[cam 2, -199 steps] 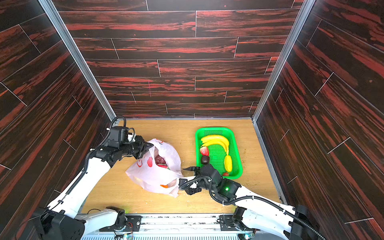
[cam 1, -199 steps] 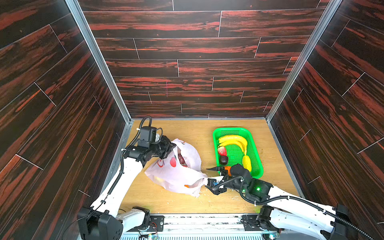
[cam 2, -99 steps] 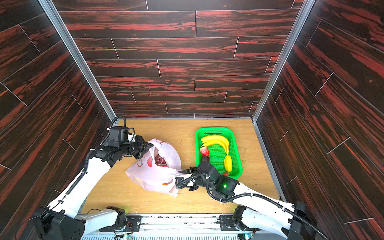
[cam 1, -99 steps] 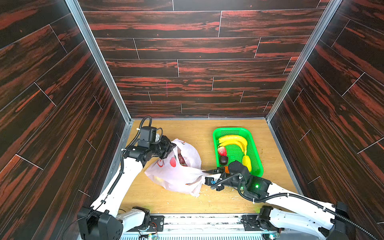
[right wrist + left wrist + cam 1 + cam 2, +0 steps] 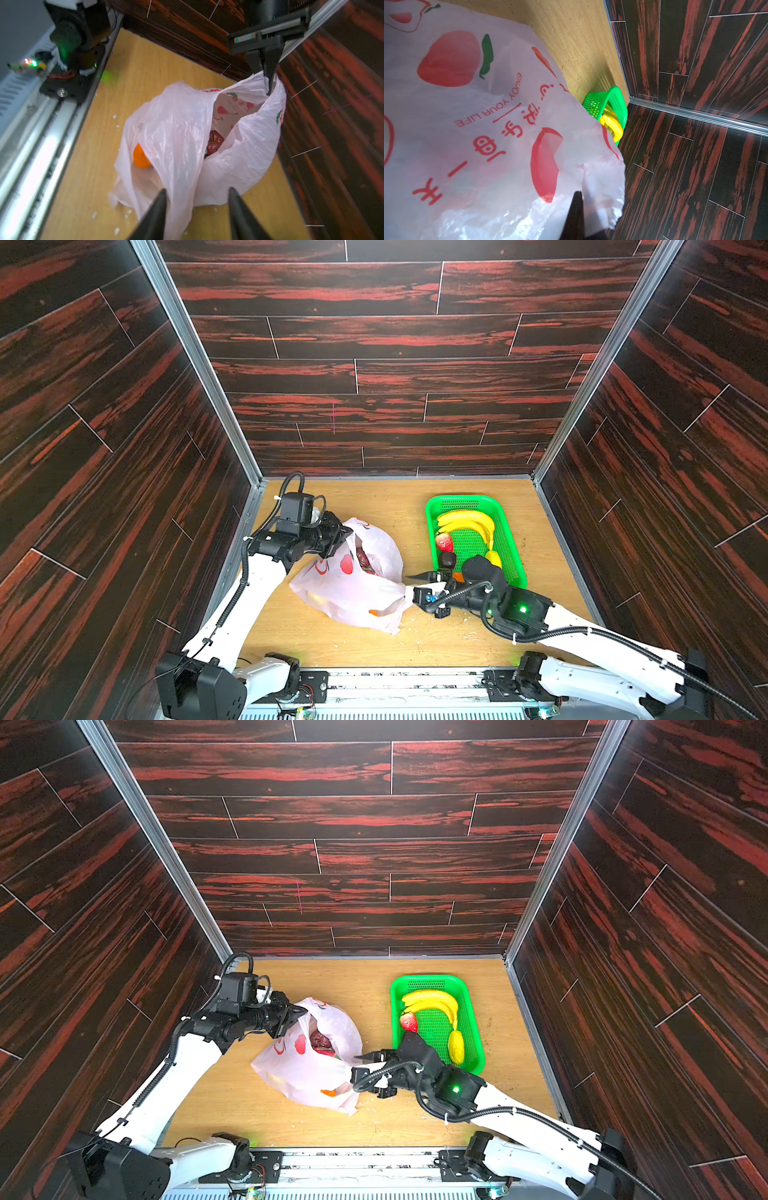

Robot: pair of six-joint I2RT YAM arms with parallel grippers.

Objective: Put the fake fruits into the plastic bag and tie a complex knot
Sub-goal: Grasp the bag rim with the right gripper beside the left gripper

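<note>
Bag-loading stage: left gripper clamped on plastic bag rim, right gripper jaws parted astride a fold; next, likely pinch it to widen the mouth

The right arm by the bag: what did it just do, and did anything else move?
The right fingers edged toward the plastic bag and narrowed around a fold of its rim, not shut on it. The left fingers still pinch the far rim; the fruits in the green basket stayed put.
</note>
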